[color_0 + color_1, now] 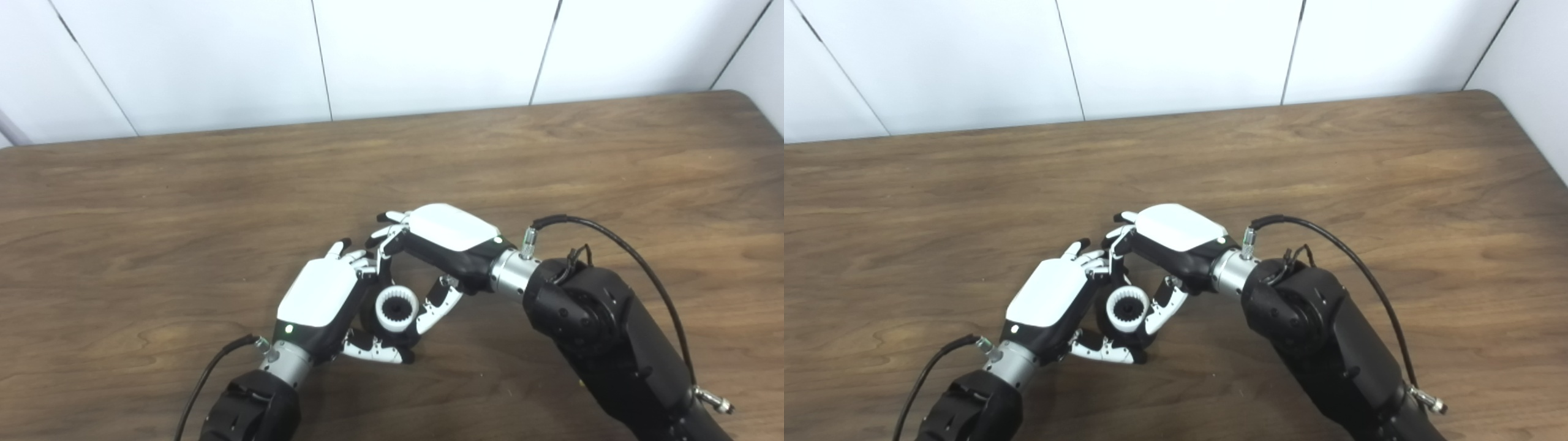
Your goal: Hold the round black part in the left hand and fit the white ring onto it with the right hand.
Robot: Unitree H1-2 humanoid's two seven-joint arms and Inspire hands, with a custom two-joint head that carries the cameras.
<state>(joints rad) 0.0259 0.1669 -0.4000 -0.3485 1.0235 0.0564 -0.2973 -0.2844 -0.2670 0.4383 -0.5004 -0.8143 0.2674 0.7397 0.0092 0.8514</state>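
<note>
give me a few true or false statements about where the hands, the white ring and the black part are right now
1. The white ring sits against the round black part, between the two hands. True.
2. The left hand lies flat and open on the table, far from the parts. False: it is closed around the round black part.
3. The right hand is at the ring, with its fingers beside it. True.
4. The ring has a smooth inner edge. False: small teeth line the inside.
5. The two hands are far apart at opposite table ends. False: they meet near the middle, close to the near edge.
</note>
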